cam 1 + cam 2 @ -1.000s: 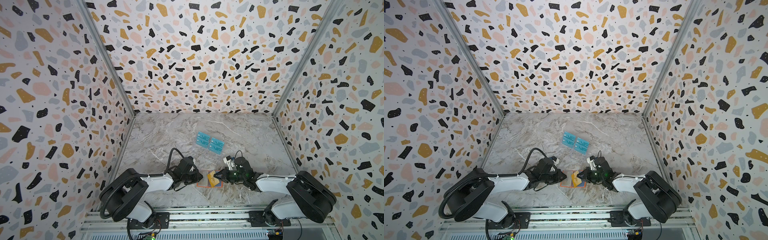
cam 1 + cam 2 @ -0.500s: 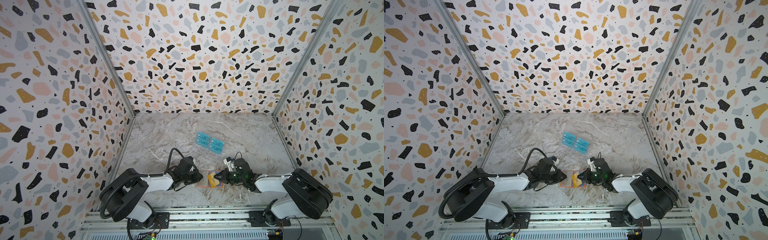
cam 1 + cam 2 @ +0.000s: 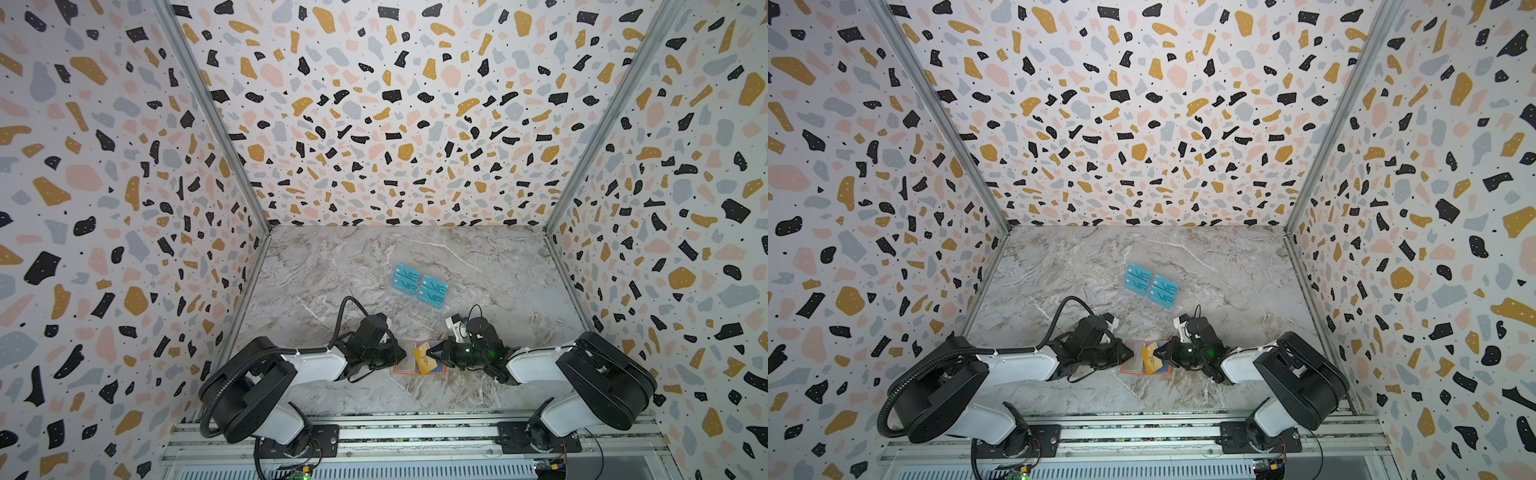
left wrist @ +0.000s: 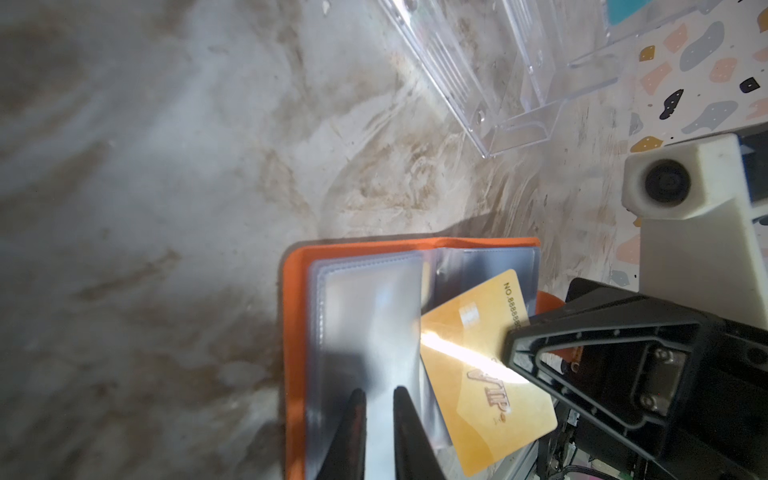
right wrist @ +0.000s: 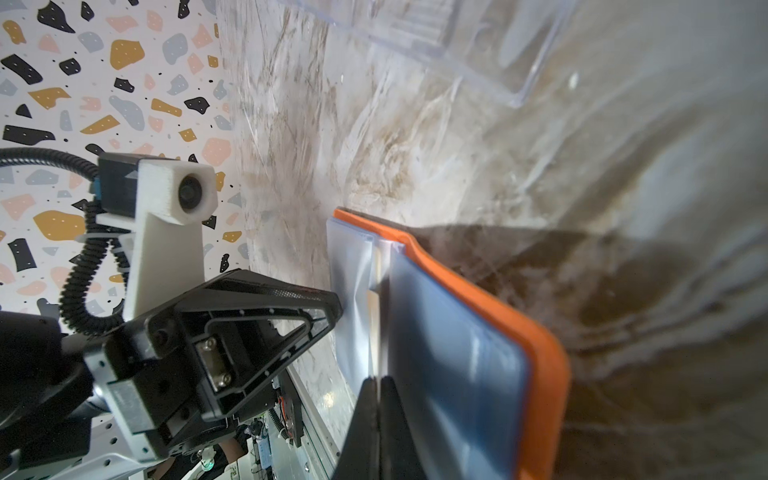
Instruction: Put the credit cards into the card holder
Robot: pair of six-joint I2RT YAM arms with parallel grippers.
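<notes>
The orange card holder [image 3: 405,366] lies open on the marble near the front, clear sleeves up [image 4: 365,316]. My right gripper [image 3: 431,354] is shut on the edge of a gold credit card [image 4: 478,399]. The card is tilted over the holder's right half, with its leading edge at the fold and partly under clear plastic. The right wrist view shows it edge-on [image 5: 374,316] between shut fingers. My left gripper [image 4: 380,399] rests on the left sleeves, jaws narrowly apart, nothing seen pinched. Several teal VIP credit cards [image 3: 419,286] sit further back.
A clear acrylic tiered rack [image 3: 411,316] stands just behind the holder and carries the teal cards. Its front edge [image 4: 490,104] is close to both grippers. Terrazzo walls close in the left, right and back. A metal rail [image 3: 415,432] runs along the front.
The right arm has come down slightly, with the gold card still over the same part of the holder. The left arm and the holder have not visibly moved.
</notes>
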